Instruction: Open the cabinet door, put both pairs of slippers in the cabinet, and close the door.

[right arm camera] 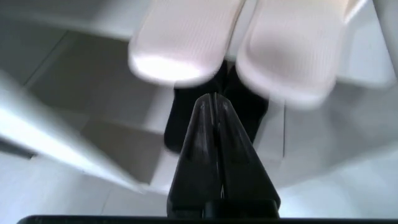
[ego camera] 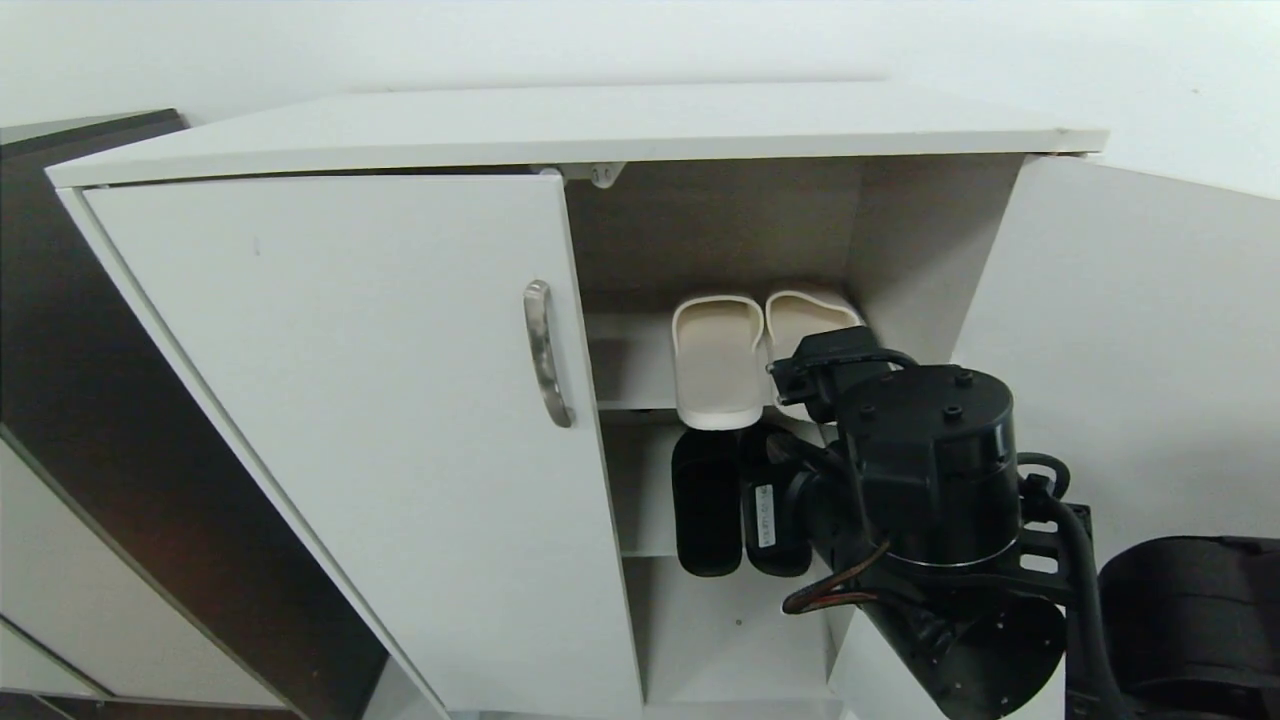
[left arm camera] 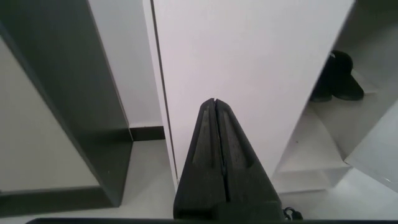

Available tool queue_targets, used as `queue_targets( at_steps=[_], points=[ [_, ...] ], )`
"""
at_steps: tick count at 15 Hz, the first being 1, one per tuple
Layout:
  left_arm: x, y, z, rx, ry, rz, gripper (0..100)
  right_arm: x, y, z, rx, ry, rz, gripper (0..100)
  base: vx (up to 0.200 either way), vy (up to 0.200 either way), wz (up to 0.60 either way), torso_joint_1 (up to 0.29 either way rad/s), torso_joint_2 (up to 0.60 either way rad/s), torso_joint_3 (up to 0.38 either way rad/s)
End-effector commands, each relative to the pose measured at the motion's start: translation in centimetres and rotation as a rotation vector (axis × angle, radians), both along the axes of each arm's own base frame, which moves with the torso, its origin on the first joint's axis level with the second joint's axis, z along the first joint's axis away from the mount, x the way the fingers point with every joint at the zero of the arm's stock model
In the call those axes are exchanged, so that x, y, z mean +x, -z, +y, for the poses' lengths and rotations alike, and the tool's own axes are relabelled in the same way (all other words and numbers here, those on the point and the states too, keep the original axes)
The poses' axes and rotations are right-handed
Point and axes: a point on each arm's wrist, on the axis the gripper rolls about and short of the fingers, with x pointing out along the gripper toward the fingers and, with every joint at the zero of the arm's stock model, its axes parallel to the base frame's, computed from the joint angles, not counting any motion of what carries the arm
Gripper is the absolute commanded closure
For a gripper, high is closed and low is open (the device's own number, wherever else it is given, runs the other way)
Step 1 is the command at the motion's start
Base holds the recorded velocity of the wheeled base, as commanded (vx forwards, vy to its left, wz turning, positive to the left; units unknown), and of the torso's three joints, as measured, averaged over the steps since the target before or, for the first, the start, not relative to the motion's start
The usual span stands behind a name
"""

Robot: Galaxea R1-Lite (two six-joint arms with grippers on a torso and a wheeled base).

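The white cabinet (ego camera: 580, 125) has its right door (ego camera: 1130, 350) swung open and its left door (ego camera: 350, 400) closed, with a metal handle (ego camera: 545, 352). A pair of cream slippers (ego camera: 720, 360) lies on the upper shelf, heels sticking out; the pair (right arm camera: 186, 37) looms just above the fingers in the right wrist view. A pair of black slippers (ego camera: 710, 505) rests on the shelf below. My right gripper (right arm camera: 214, 102) is shut and empty, just in front of the black slippers (right arm camera: 186, 115). My left gripper (left arm camera: 215, 106) is shut, facing the closed left door (left arm camera: 249, 68).
A dark panel (ego camera: 90, 350) stands to the left of the cabinet. The cabinet's bottom compartment (ego camera: 730, 630) lies beneath the black slippers. A white wall (ego camera: 640, 40) rises behind.
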Motion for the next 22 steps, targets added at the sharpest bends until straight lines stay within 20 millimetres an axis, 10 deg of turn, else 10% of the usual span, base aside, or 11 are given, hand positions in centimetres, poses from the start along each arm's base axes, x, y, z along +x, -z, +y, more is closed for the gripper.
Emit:
queue_targets(
  at_steps=[1, 12, 22],
  points=[
    [0.0, 0.0, 0.0, 0.0, 0.0, 0.0, 100, 0.0, 0.1, 0.1, -0.003, 0.0, 0.002, 100, -0.2, 0.0, 0.0, -0.007, 0.0, 0.007],
    [0.0, 0.0, 0.0, 0.0, 0.0, 0.0, 100, 0.2, 0.4, -0.2, 0.021, 0.007, -0.017, 100, -0.2, 0.0, 0.0, 0.001, 0.0, 0.002],
    [0.0, 0.0, 0.0, 0.001, 0.001, 0.0, 100, 1.2, 1.0, -0.9, 0.019, 0.04, -0.015, 100, 0.0, 0.0, 0.0, 0.0, 0.0, 0.0]
  ],
)
